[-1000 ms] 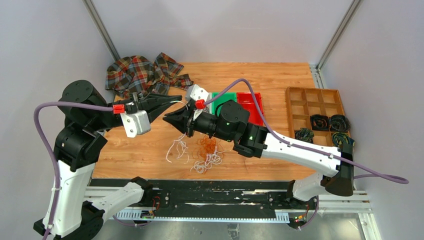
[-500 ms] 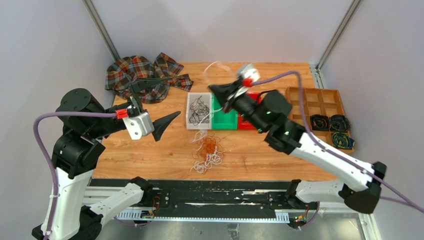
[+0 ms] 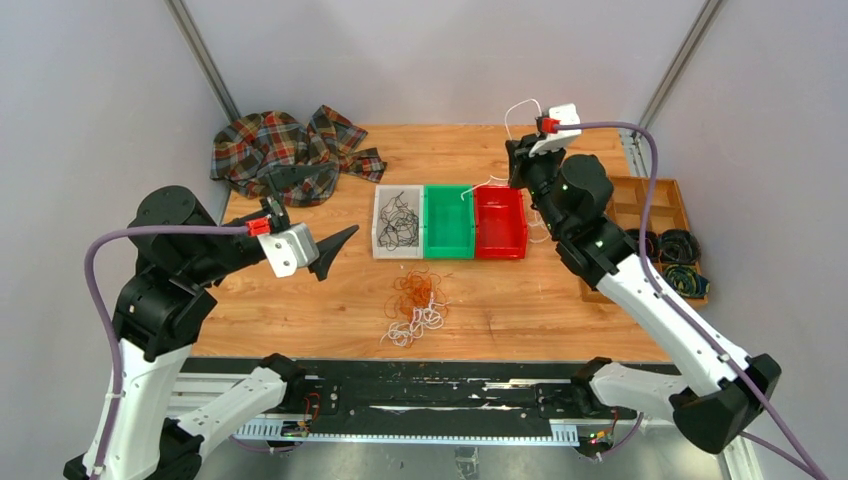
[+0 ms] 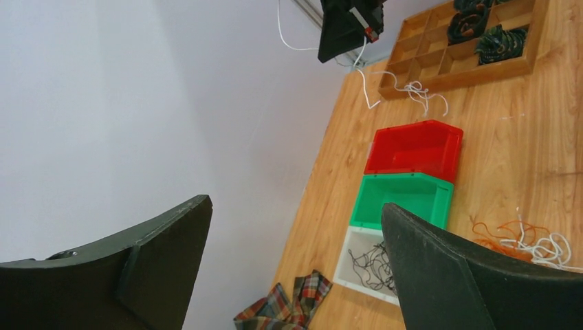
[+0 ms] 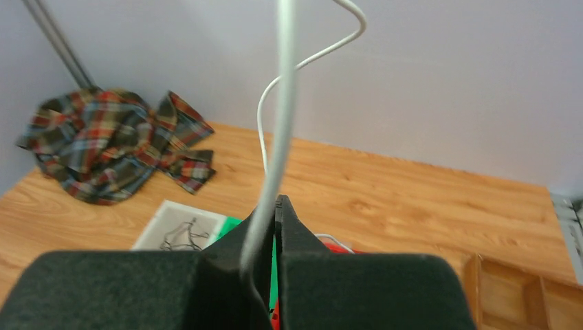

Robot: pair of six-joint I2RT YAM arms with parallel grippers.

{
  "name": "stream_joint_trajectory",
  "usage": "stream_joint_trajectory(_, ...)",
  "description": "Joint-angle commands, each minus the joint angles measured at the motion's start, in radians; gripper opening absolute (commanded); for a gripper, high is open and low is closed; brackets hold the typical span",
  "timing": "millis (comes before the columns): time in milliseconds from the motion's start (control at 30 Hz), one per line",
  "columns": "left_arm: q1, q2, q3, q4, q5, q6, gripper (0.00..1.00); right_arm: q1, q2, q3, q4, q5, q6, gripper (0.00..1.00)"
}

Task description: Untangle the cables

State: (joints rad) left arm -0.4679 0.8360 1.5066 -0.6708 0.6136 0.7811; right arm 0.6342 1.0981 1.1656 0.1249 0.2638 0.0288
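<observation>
While the two arms stood bolted at the near edge of the wooden worktop, a crumpled plaid cloth lay at its far left corner. Just in front of it the left gripper hung in the air, its jaws spread wide with nothing between them. Right of that, three bins sat touching in a row: a white bin with black cables in it, then a green bin and a red bin, both seemingly bare. Nearer the arms, a tangle of orange and white cables lay on the wood. Further right, the right gripper was raised high beyond the red bin, jaws pinched together on one white cable. The cable looped above them and trailed down toward a wooden tray, whose compartments held dark coiled cords.

To my eye, the cable was so thin that it could slip from the grip. Its dangling end might also catch on the tray's rim or the red bin's wall and drag.

Where the loose end finished was hard to make out. Strands in the tangle could not be told apart. From overhead, the right fingertips were too small to read.
</observation>
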Motion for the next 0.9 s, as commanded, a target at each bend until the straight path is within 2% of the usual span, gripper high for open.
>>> stream_joint_trajectory(0, -0.005, -0.020, -0.031, 0.013, -0.040, -0.055, 0.98, -0.089, 0.037, -0.020, -0.001, 0.029, -0.008, 0.01)
stream_joint_trajectory(267, -0.005, -0.044, -0.080, 0.013, -0.102, -0.055, 0.98, -0.176, 0.086, 0.049, 0.000, -0.001, -0.006, 0.01)
stream_joint_trajectory(633, -0.005, -0.028, -0.062, 0.013, -0.140, -0.122, 0.98, -0.179, 0.055, 0.181, -0.011, -0.032, -0.015, 0.00)
stream_joint_trajectory(867, -0.005, -0.027, -0.053, 0.013, -0.135, -0.135, 0.98, -0.179, 0.075, 0.188, -0.027, -0.054, -0.001, 0.00)
